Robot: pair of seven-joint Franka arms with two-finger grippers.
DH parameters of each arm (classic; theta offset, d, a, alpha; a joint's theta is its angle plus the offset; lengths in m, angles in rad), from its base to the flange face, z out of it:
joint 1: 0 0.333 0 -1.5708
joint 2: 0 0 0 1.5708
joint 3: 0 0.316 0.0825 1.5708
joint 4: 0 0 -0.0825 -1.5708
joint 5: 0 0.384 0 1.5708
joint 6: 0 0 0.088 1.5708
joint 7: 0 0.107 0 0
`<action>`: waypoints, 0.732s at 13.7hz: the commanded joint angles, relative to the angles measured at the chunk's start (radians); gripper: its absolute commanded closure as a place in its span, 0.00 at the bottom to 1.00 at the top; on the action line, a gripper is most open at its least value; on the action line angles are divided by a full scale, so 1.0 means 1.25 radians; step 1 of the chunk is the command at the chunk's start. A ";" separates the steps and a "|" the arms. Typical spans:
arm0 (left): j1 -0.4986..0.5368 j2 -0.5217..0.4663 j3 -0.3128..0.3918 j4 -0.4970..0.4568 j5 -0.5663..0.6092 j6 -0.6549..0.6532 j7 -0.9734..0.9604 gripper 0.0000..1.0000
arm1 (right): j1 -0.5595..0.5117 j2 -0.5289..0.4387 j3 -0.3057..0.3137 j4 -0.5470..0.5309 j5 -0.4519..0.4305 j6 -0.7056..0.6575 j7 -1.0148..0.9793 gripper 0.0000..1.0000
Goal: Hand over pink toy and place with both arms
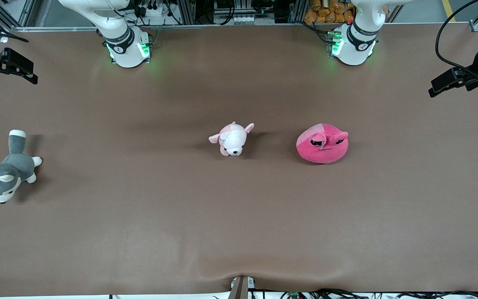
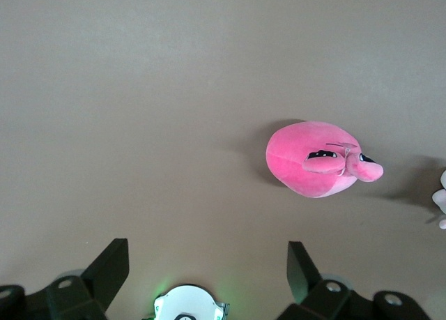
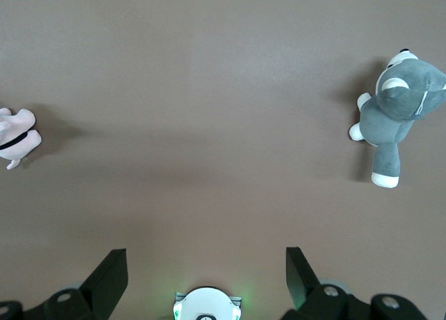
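Note:
The pink toy (image 1: 322, 143), a round hot-pink plush with half-closed black eyes, lies on the brown table (image 1: 239, 232) toward the left arm's end. It also shows in the left wrist view (image 2: 317, 160). My left gripper (image 1: 450, 83) hangs high over the left arm's end of the table, open and empty (image 2: 205, 264). My right gripper (image 1: 13, 70) hangs high over the right arm's end, open and empty (image 3: 206, 268). Neither gripper is near the pink toy.
A pale pink-and-white puppy plush (image 1: 232, 139) lies mid-table beside the pink toy. A grey-and-white husky plush (image 1: 6, 170) lies at the right arm's end. The arm bases (image 1: 125, 45) (image 1: 353, 41) stand along the table's farther edge.

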 commanded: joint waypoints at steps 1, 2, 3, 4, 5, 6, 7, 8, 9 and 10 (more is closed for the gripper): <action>0.000 0.011 -0.005 0.009 0.018 -0.011 -0.035 0.00 | -0.021 0.008 0.011 0.019 0.016 -0.012 0.007 0.00; 0.000 0.011 -0.005 0.006 0.018 -0.008 -0.054 0.00 | -0.021 0.008 0.010 0.020 0.018 -0.012 0.007 0.00; -0.003 0.019 -0.004 0.007 0.018 -0.008 -0.072 0.00 | -0.021 0.008 0.010 0.019 0.016 -0.012 0.007 0.00; -0.002 0.026 -0.004 0.007 0.018 -0.008 -0.086 0.00 | -0.021 0.008 0.010 0.019 0.016 -0.012 0.007 0.00; 0.000 0.036 -0.004 0.007 0.017 -0.007 -0.100 0.00 | -0.021 0.008 0.010 0.019 0.018 -0.012 0.007 0.00; 0.000 0.045 -0.004 0.006 0.017 -0.005 -0.126 0.00 | -0.021 0.008 0.010 0.020 0.018 -0.012 0.007 0.00; 0.001 0.053 -0.004 0.000 0.009 0.005 -0.170 0.00 | -0.021 0.008 0.011 0.020 0.016 -0.012 0.007 0.00; 0.000 0.056 -0.005 -0.010 0.006 0.025 -0.220 0.00 | -0.021 0.008 0.010 0.019 0.018 -0.012 0.007 0.00; -0.005 0.058 -0.005 -0.030 0.005 0.042 -0.276 0.00 | -0.021 0.008 0.011 0.019 0.018 -0.012 0.007 0.00; -0.005 0.057 -0.011 -0.053 -0.002 0.066 -0.341 0.00 | -0.021 0.008 0.011 0.019 0.018 -0.014 0.007 0.00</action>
